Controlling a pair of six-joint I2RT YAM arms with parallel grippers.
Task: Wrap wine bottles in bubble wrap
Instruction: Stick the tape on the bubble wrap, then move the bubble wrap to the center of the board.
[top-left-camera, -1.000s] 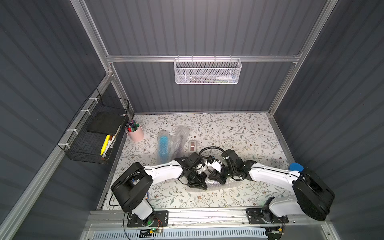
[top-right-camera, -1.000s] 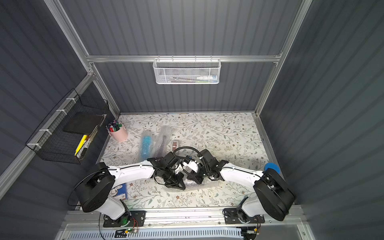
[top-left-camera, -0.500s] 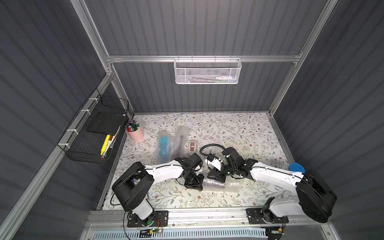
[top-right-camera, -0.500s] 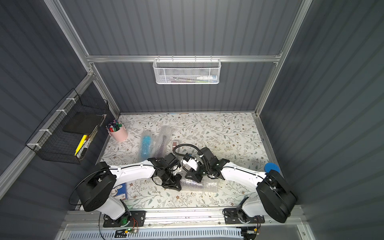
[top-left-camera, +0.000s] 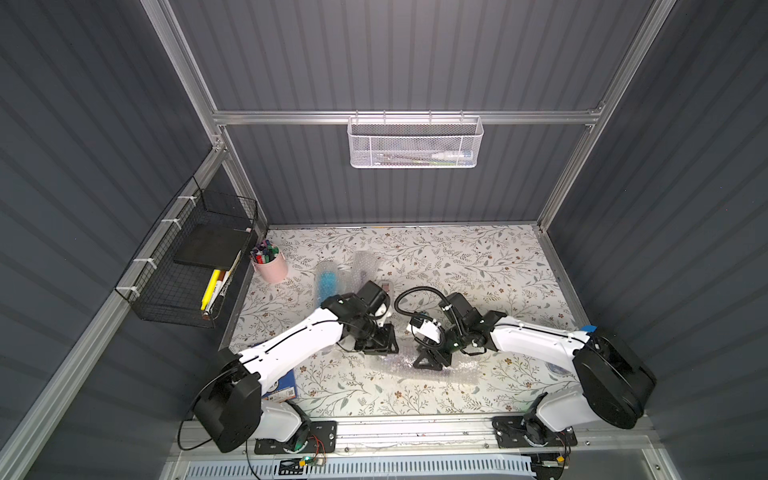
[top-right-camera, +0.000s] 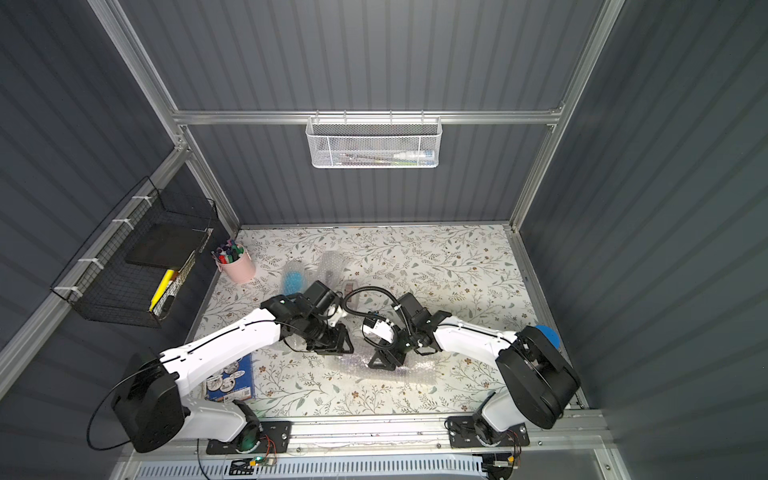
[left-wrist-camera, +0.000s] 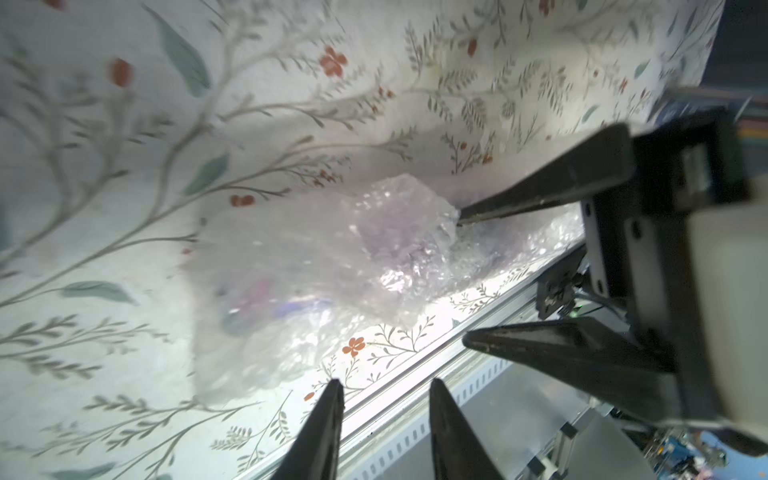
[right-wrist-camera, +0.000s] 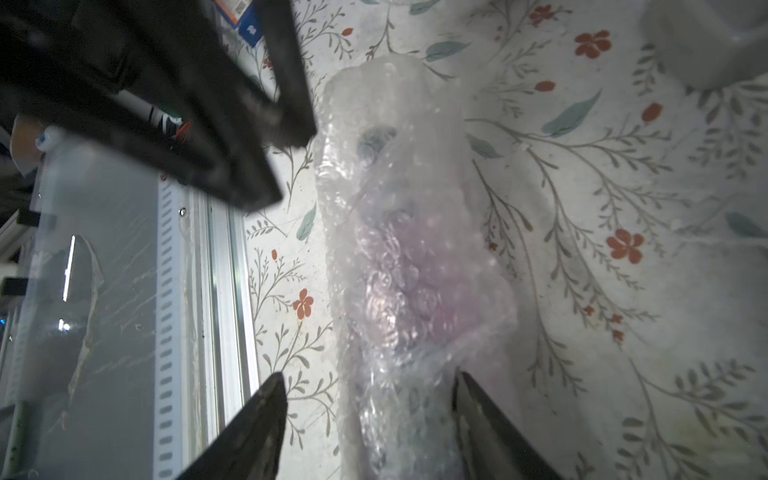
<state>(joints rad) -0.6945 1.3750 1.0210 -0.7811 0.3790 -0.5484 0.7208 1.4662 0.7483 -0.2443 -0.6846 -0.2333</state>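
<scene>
1. Purple bottle (right-wrist-camera: 415, 270), inside wrap (top-left-camera: 461, 372), lies on tabletop (top-left-camera: 457, 266) near front edge.
2. Left pincer (left-wrist-camera: 384, 384): jaws slightly apart, empty, just beside wrap.
3. Right pincer (right-wrist-camera: 368, 378): jaws wide apart, straddling wrap.

Wrapped bottle (top-left-camera: 457, 372) on table (top-left-camera: 457, 257), near front rail (top-left-camera: 415, 428).

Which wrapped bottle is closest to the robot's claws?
The purplish wrapped bottle at the front, beside the left gripper and right gripper. The blue wrapped bottle and its neighbour lie farther back.
</scene>
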